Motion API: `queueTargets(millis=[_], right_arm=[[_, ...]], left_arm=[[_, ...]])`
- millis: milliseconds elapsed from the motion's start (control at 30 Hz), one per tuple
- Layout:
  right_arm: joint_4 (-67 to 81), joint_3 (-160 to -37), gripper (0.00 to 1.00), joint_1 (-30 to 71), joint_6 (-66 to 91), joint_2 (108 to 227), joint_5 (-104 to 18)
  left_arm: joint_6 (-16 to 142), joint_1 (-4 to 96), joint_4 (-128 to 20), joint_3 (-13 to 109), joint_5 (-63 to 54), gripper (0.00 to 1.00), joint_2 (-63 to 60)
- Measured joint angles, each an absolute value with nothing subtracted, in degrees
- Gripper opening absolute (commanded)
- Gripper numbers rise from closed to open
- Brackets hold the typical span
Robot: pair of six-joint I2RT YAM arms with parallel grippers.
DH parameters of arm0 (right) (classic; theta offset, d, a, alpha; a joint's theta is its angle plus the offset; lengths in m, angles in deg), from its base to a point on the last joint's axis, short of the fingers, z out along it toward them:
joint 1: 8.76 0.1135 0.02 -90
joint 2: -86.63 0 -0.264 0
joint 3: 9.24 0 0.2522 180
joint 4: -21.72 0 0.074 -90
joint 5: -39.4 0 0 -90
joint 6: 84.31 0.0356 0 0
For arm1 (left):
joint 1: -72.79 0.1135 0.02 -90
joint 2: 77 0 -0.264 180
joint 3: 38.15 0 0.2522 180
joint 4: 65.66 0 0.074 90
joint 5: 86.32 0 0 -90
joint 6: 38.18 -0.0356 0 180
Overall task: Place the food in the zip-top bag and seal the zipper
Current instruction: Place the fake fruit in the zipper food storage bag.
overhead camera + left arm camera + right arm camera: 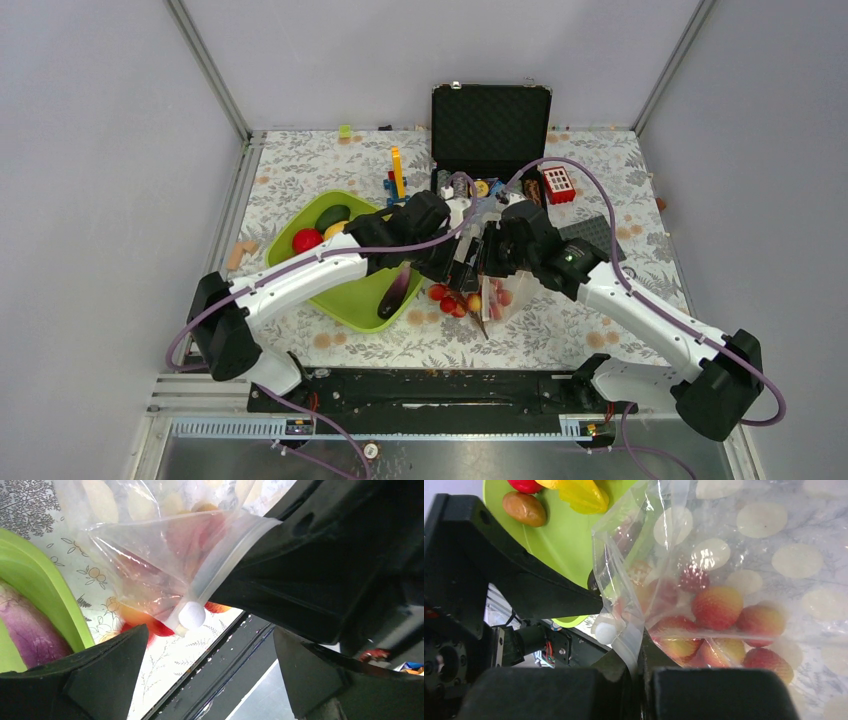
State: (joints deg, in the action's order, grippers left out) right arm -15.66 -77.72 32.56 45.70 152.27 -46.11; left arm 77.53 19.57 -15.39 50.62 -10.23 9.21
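Note:
The zip-top bag point(744, 555), clear with cream dots, hangs from my right gripper point(640, 672), which is shut on its zipper strip just beside the white slider point(605, 630). Several red-and-yellow food pieces point(716, 607) lie inside it. My left gripper point(210, 675) stands open just below the slider point(192, 615), touching nothing. In the top view both grippers meet over the bag point(495, 295), left gripper point(452, 265) beside right gripper point(492, 258). More food stays in the lime-green tray point(350, 305): a purple piece point(395, 295), a red one point(306, 240), a dark green one point(332, 215).
An open black case point(490, 125) stands at the back. Toy blocks point(398, 175) and a red box point(558, 184) lie on either side of it. The table's near edge and black rail point(240, 650) run along the front. A small tan piece point(240, 253) lies left of the tray.

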Motion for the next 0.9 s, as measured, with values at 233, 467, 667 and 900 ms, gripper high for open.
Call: queueTargets(millis=[233, 467, 667, 900], right_arm=[[-14.9, -77.0, 0.0, 31.4, 47.8, 155.1, -43.0], [-13.8, -76.0, 0.0, 30.1, 48.8, 157.1, -41.9], [-13.8, -75.9, 0.0, 28.8, 48.9, 157.2, -41.8], [-13.8, -75.4, 0.0, 28.6, 49.5, 157.1, -41.3]], left_arm=[[77.9, 19.9, -16.6, 49.0, -8.0, 0.99, 5.5], [81.4, 19.2, -21.8, 35.8, -4.3, 0.99, -12.1], [89.1, 19.2, -25.1, 19.8, -4.8, 0.95, -21.3], [100.3, 19.2, -36.4, 9.1, -5.9, 0.76, -15.5]])
